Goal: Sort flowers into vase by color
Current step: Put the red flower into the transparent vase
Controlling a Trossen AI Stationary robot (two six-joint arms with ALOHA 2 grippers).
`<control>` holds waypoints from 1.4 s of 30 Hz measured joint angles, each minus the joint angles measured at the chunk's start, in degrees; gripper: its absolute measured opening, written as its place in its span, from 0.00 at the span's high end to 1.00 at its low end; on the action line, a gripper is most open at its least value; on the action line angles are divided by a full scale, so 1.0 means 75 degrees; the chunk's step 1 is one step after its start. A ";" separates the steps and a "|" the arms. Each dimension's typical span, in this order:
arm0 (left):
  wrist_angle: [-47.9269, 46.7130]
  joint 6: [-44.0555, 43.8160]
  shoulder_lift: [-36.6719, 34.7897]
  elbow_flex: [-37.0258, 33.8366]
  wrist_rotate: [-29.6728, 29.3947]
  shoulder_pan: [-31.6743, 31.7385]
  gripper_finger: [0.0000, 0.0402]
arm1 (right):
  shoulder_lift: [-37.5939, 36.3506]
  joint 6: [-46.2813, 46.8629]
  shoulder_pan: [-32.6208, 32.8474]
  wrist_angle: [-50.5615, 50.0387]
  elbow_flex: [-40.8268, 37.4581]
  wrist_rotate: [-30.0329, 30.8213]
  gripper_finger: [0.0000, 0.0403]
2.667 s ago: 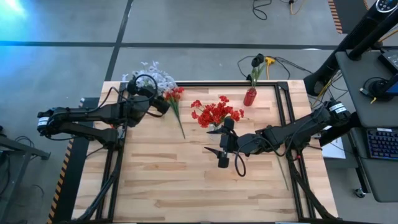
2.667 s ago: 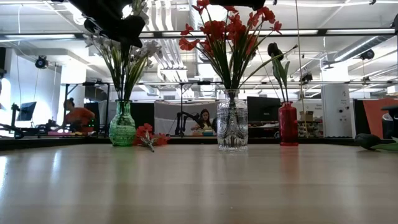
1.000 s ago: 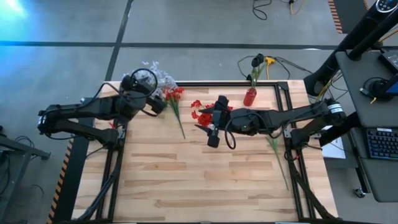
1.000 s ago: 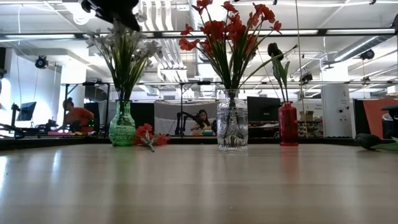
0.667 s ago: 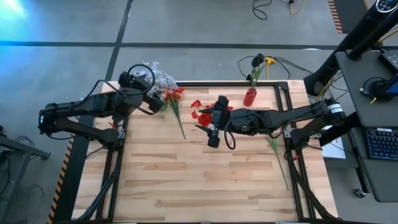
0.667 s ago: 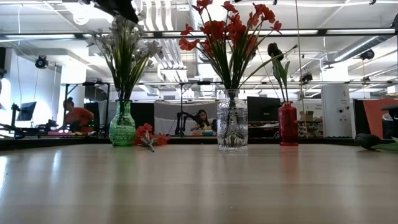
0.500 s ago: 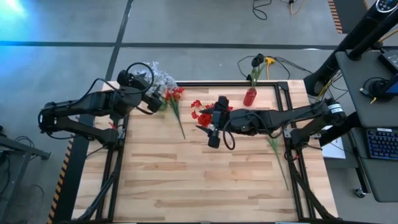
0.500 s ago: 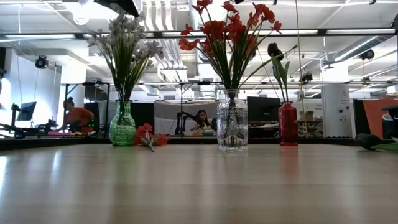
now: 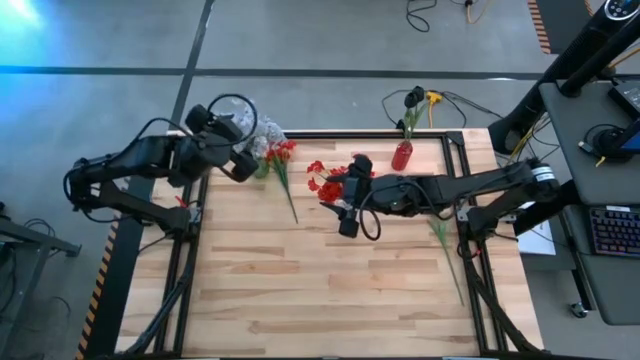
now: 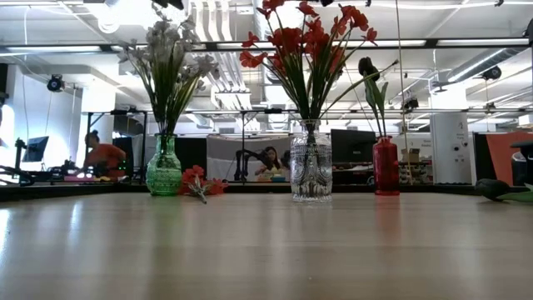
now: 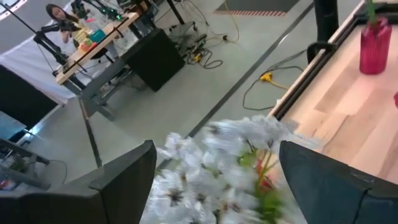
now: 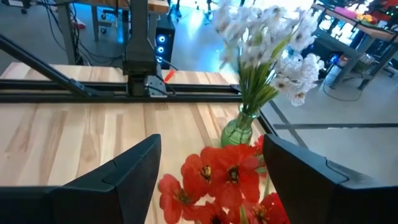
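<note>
White flowers (image 9: 266, 133) stand in a green vase (image 10: 164, 167) at the table's far left. Red flowers (image 9: 338, 184) fill a clear glass vase (image 10: 311, 163). A red vase (image 9: 402, 155) holds one dark flower (image 10: 367, 68). One red spray (image 9: 283, 158) lies flat on the table beside the green vase. A dark-blossomed flower (image 9: 447, 252) lies on the table at the right. My left gripper (image 11: 217, 155) is open, high above the white flowers (image 11: 231, 163). My right gripper (image 12: 211, 149) is open, its fingers on either side of the red flowers (image 12: 225, 182), above them and apart.
The three vases stand in a row along the far edge. Black frame rails (image 9: 455, 190) cross the table's left and right sides. The near half of the wooden table (image 9: 300, 300) is bare but for the stem of the flower lying at the right. People sit at desks in the room behind (image 10: 271, 160).
My left gripper has risen from the white flowers and drawn back toward the table's far left corner; in the low view it has left the top of the picture. The white flowers stay in the green vase.
</note>
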 joint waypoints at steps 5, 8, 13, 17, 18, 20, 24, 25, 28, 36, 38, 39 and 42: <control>-0.0653 -0.0380 0.0215 0.0672 0.0004 -0.0149 0.20 | -0.0171 -0.0011 0.0096 -0.0064 0.0000 0.0001 0.33; -0.0713 -0.0595 0.0234 0.0895 -0.0044 -0.0325 0.20 | -0.0328 -0.0068 0.0168 -0.0079 0.0000 0.0002 0.33; -0.0730 -0.1308 0.0319 0.0925 -0.0084 -0.0764 0.20 | -0.0671 -0.0102 0.0289 -0.0343 0.0000 0.0000 0.32; -0.0874 -0.2082 0.0637 0.0848 -0.0231 -0.1375 0.20 | -0.0907 -0.0080 0.0350 -0.0672 0.0000 0.0003 0.33; -0.0899 -0.2317 0.0757 0.0839 -0.0343 -0.1535 0.20 | -0.0934 -0.0060 0.0350 -0.0742 0.0000 0.0001 0.33; -0.1144 -0.2934 0.1008 0.0834 -0.0433 -0.1836 0.20 | -0.0973 -0.0025 0.0350 -0.0802 0.0000 0.0000 0.34; -0.2004 -0.4823 0.1533 0.0827 -0.0454 -0.2472 0.20 | -0.1022 0.0077 0.0359 -0.0990 0.0000 0.0000 0.33; -0.2221 -0.5272 0.1676 0.0827 -0.0412 -0.2647 0.20 | -0.1029 0.0077 0.0376 -0.1076 0.0000 0.0000 0.33; -0.2826 -0.6644 0.2027 0.0824 -0.0300 -0.3218 0.20 | -0.1057 0.0079 0.0402 -0.1322 0.0000 0.0000 0.32; -0.3255 -0.8375 0.2712 0.1207 0.0887 -0.4116 0.20 | -0.1202 0.0315 0.0449 -0.1995 0.0000 -0.0002 0.32; -0.3520 -0.8933 0.2877 0.1470 0.1982 -0.4155 0.20 | -0.1271 0.0422 0.0449 -0.2174 0.0000 -0.0004 0.32; -0.3681 -0.9271 0.2987 0.1574 0.2406 -0.4172 0.20 | -0.1303 0.0539 0.0449 -0.2277 0.0000 -0.0003 0.32; -0.3891 -0.9793 0.3327 0.1672 0.2805 -0.4232 0.20 | -0.1411 0.0788 0.0449 -0.2559 0.0000 -0.0003 0.32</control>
